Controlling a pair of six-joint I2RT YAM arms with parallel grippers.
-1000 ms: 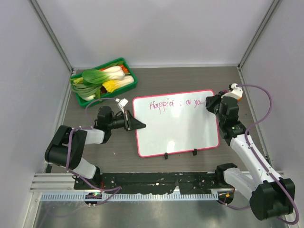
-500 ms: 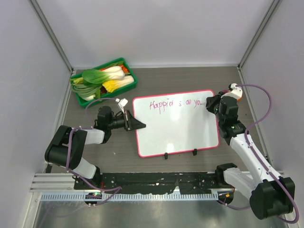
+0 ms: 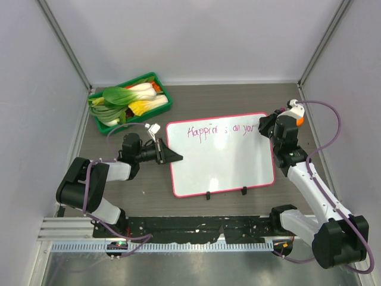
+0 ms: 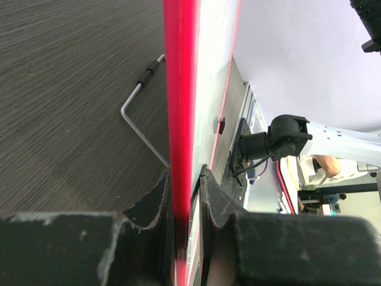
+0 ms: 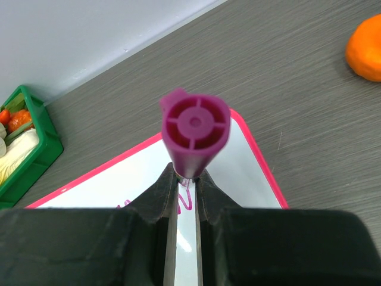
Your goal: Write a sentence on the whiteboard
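Writing the next letters well is calling for light, even pressure from the purple-magenta marker (image 5: 195, 128) that the right jaws are pinching tight over the right corner of the glossy white, pink-framed whiteboard (image 3: 220, 164) propped up at a slant on the dark wood-grain tabletop (image 3: 238, 98). The left jaws are clamping narrowly on its left edge to brace it, and since the thin magenta handwritten sentence (image 3: 220, 129) is reaching almost to the right frame, the tip, I judge, should be dropping to a fresh line.
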